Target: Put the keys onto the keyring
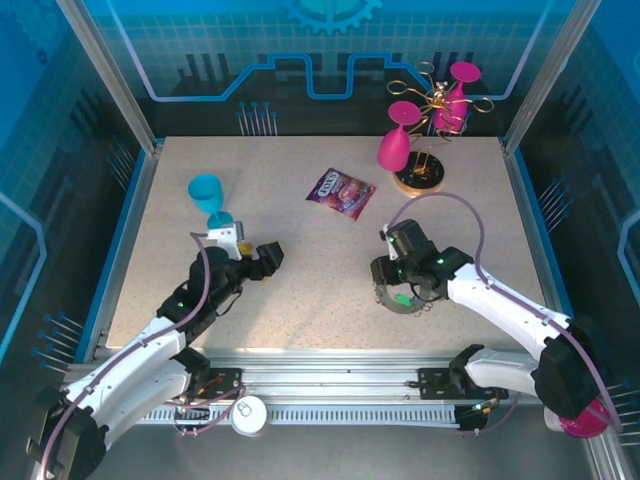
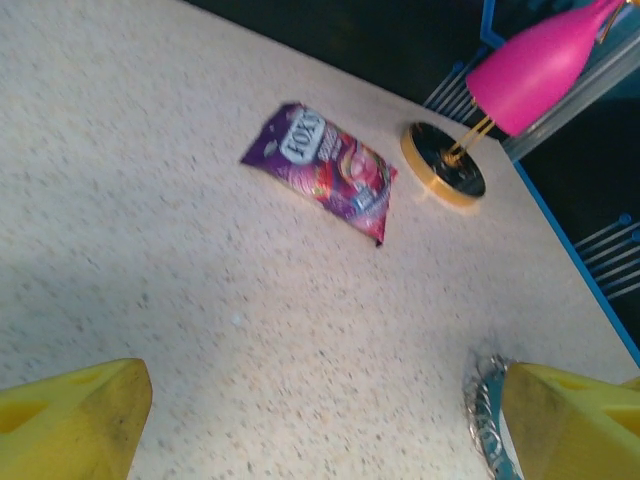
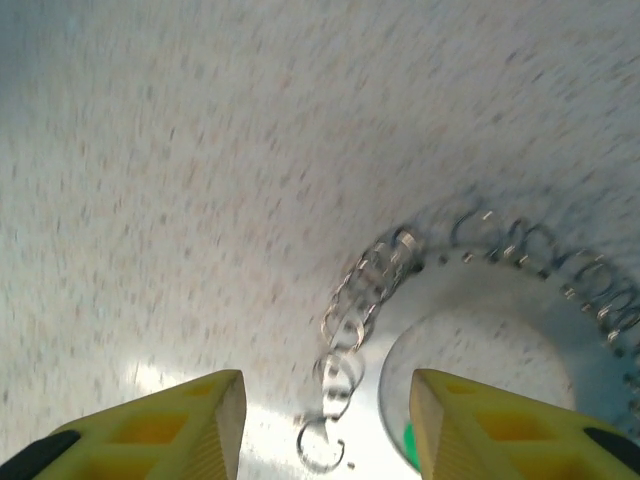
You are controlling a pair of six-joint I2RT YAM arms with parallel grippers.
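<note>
My right end effector (image 3: 325,432) hangs low over the keyring (image 3: 500,285), which lies flat on the speckled worktop (image 3: 180,150) right of centre and towards the near edge. My fingers (image 3: 165,432) stand well apart and grip nothing. The ring's rim and its small wire loops (image 3: 350,320) lie in the gap between them. A green key (image 3: 410,447) peeps out at the inner edge of the ring's hole, just beside my right-hand finger.

From overhead, the same end effector (image 1: 400,285) covers much of the keyring (image 1: 392,305), and the green key (image 1: 401,299) shows as a bright speck.

My left end effector (image 1: 265,257) sits well to the left, near a blue goblet (image 1: 208,198). Its wrist view shows it (image 2: 320,430) spread wide and empty, angled toward a purple sweet packet (image 2: 325,170). Behind the packet are the round base of a gold wire stand (image 2: 443,165) and a pink goblet (image 2: 535,70).
</note>
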